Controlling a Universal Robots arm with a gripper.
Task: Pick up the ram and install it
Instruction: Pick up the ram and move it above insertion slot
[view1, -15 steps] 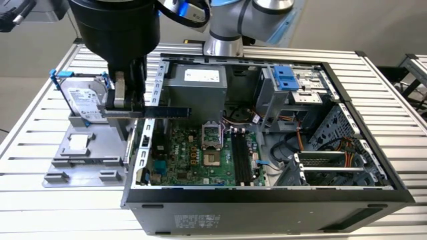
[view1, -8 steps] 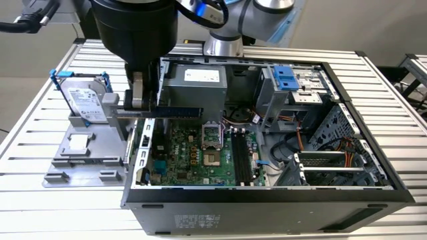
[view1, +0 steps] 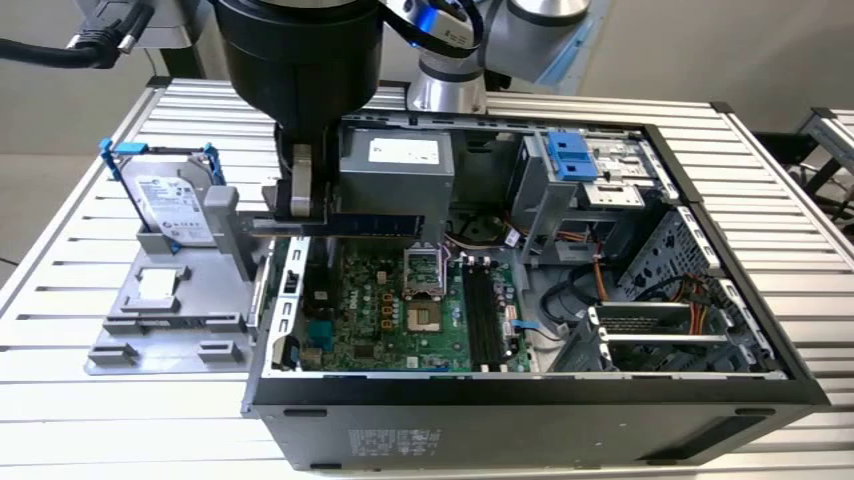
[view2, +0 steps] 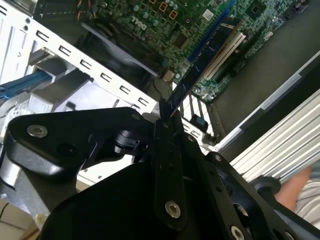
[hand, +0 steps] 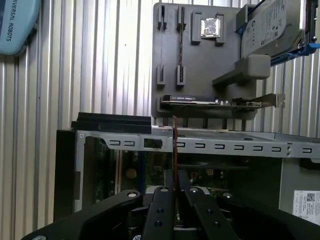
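Over the open computer case (view1: 534, 405), the jaws are closed tight on the ram (view1: 380, 226); it lies level. Beside the case stands the hard drive (view1: 167, 205).

Ram (hand: 174, 145) edge-on inside clamped gripper (hand: 176, 176)
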